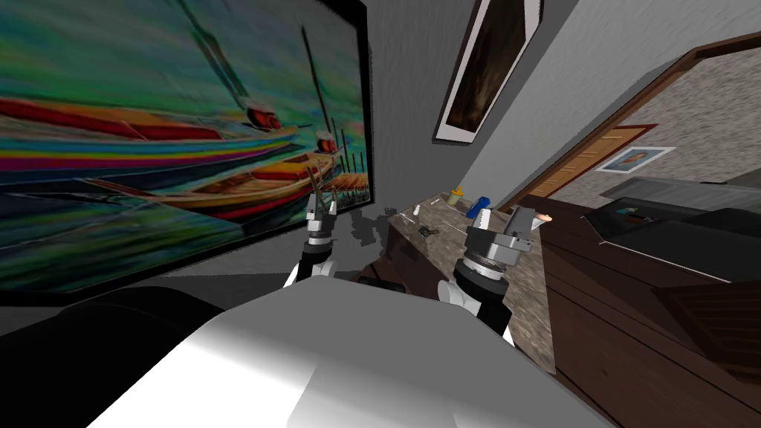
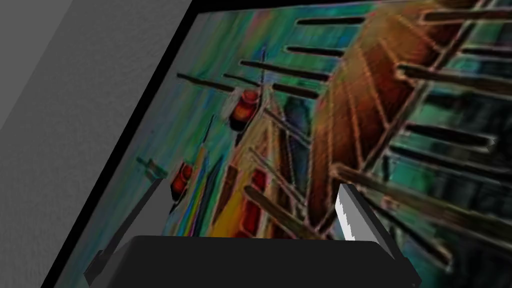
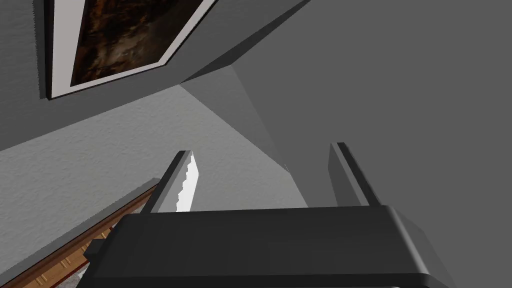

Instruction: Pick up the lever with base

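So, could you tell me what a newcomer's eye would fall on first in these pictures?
The big, bright painting of boats on my left, with the open left gripper raised in front of it. Next, the mottled counter ahead on the right, with small things at its far end, a blue one among them, beyond the open right gripper.

No legible text, label, brand, number or sign was recorded in any view. The boat painting (image 1: 178, 126) and the dark framed picture (image 1: 487, 67) are noted as bearing imagery only. The small bottles (image 1: 455, 195) on the countertop (image 1: 446, 221) are too small for any marking to be made out.
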